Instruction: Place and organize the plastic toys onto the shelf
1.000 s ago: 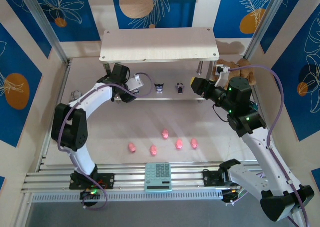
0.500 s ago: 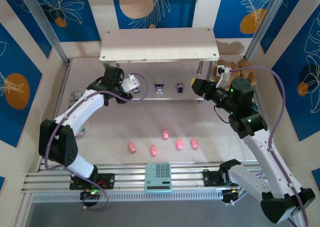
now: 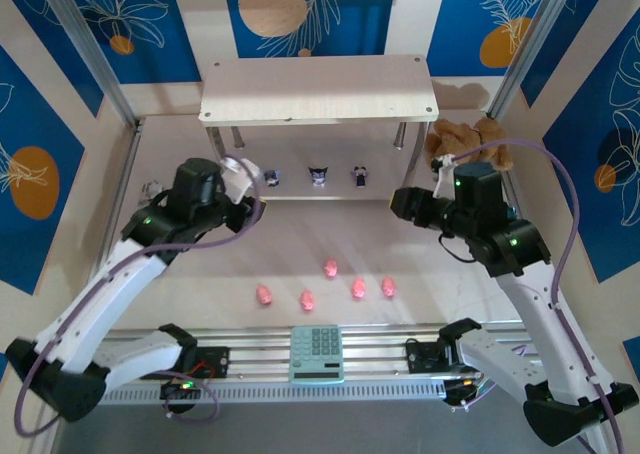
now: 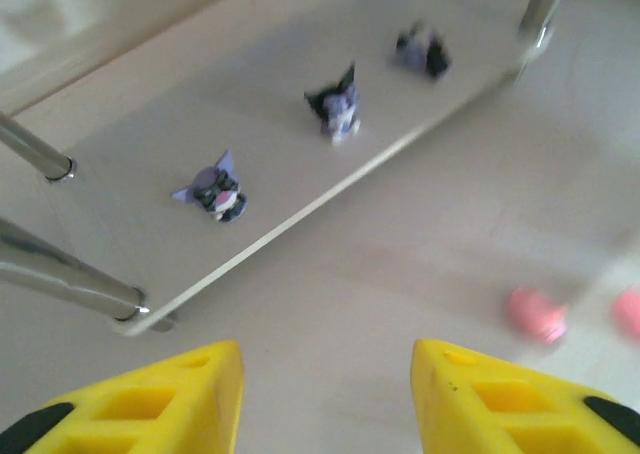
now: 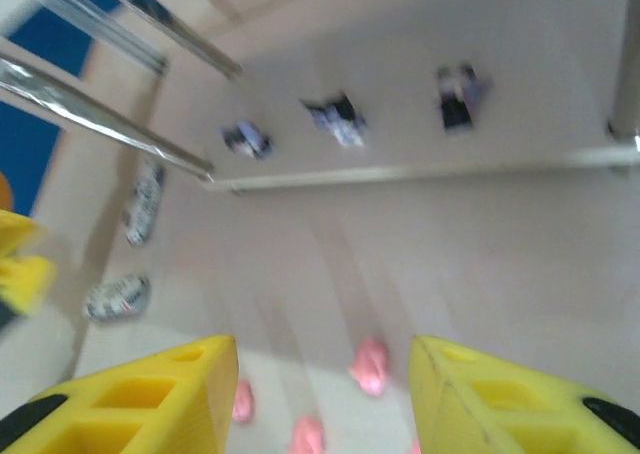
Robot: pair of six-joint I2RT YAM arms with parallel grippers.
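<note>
- Your left tool (image 4: 325, 379) has its jaws wide and empty; your right tool (image 5: 322, 379) is the same.
- Three dark figures (image 3: 318, 175) stand on the shelf's (image 3: 318, 89) lower level.
- Five pink pigs (image 3: 330, 268) lie on the table (image 3: 300, 239), at 6 o'clock from the shelf.
- Recommended: centre the jaws over one pig, descend straight, close gently.

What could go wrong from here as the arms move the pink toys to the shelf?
First, the three dark figures sit in a row on the lower board, so a gripper reaching in beside them could knock one over. Second, the pink pigs lie close together on the table; the open left gripper or right gripper might nudge a neighbour while closing on one.
</note>
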